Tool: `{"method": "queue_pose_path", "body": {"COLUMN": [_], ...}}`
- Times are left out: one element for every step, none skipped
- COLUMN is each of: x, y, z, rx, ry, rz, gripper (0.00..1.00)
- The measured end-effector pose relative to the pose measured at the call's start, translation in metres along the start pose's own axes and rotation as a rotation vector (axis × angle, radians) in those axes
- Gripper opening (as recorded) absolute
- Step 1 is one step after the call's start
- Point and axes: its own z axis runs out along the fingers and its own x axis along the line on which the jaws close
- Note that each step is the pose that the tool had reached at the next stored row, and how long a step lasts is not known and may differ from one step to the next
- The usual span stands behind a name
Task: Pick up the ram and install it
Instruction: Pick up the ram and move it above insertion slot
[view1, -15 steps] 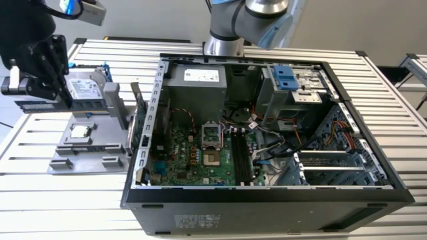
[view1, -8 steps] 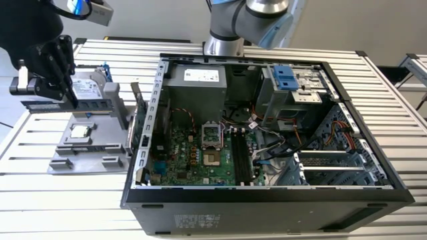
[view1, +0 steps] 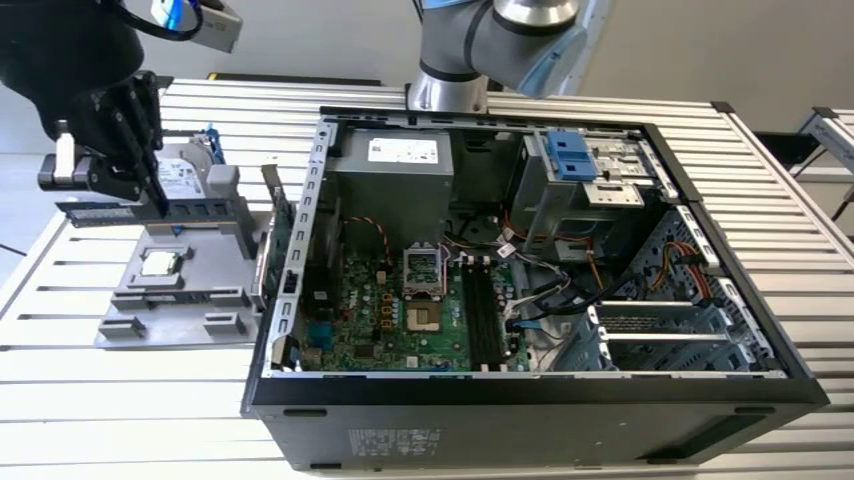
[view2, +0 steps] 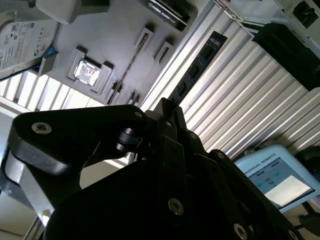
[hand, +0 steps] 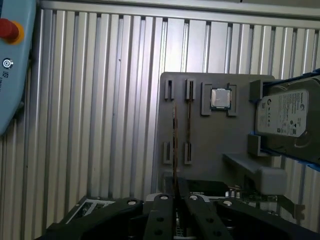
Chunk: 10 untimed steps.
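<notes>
The gripper (hand: 175, 200) had its jaws pinched narrow on the ram (hand: 174, 145). It gripped the stick by its 2 flat faces so the stick hung edge-on, probably to leave the contact edge free for a slot. The ram hovered over the gray tray (hand: 200, 150), seemingly clear of it. On the tray sat 1 processor (hand: 220, 98) and, at its edge, a hard drive (hand: 285, 120), each in its own holder. Beyond the tray stood the open computer case (view1: 534, 420), its board exposed.
</notes>
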Motion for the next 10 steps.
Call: {"method": "queue_pose_path", "body": {"x": [0.0, 0.0001, 0.0002, 0.0002, 0.0003, 0.0003, 0.0004, 0.0005, 0.0005, 0.0006], "y": [-0.0009, -0.002, -0.0029, -0.004, -0.0051, -0.0062, -0.0074, -0.0087, -0.0099, -0.011], "z": [0.0, -0.0001, -0.0001, -0.0001, -0.0001, -0.0001, -0.0002, -0.0002, -0.0003, -0.0003], "rx": [0.0001, 0.0, 0.0, 0.0, 0.0, 0.0001, 0.0, 0.0, -0.0001, 0.0], "ry": [0.0, 0.0, 0.0, 0.0, 0.0, -0.0001, 0.0, 0.0, 0.0, 0.0], "rz": [0.0, 0.0, 0.0, 0.0, 0.0, 0.0, 0.0, 0.0, 0.0, 0.0], "gripper": [0.0, 0.0, 0.0, 0.0, 0.0, 0.0, 0.0, 0.0, 0.0, 0.0]}}
